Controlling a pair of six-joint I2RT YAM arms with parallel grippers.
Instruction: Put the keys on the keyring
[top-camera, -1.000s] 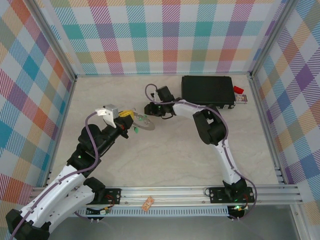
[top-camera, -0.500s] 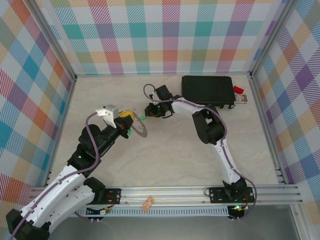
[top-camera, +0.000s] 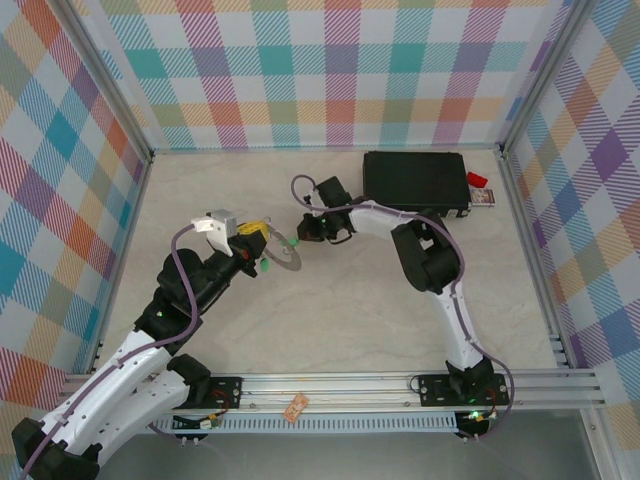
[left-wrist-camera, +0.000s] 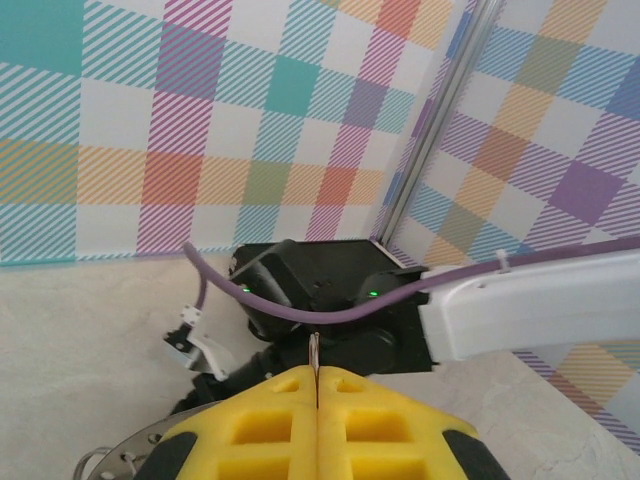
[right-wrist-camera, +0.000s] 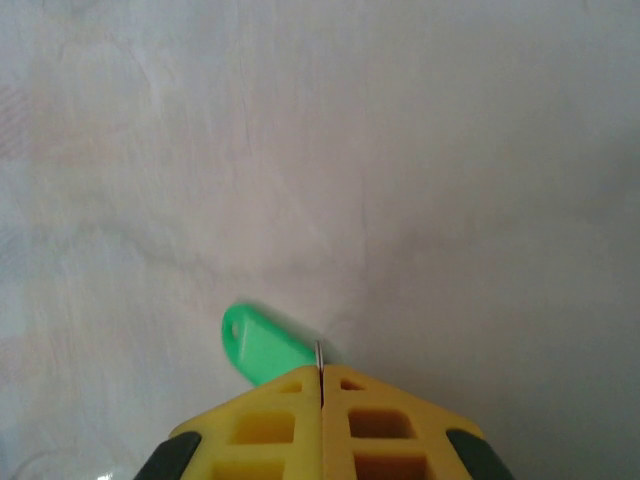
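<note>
Since a second ago the right fingers (right-wrist-camera: 300, 400) have closed from partly apart to pinched on a green key (right-wrist-camera: 262, 345), and in the top view they have drawn slightly toward the bottom edge. In the right wrist view the key's long axis runs from 10 to 4 o'clock, its head pointing to 10 over the tabletop (top-camera: 330, 320). The left fingers (left-wrist-camera: 290, 410) stay pinched on the keyring (left-wrist-camera: 130, 445), just at 9 o'clock of the key in the top view.
</note>
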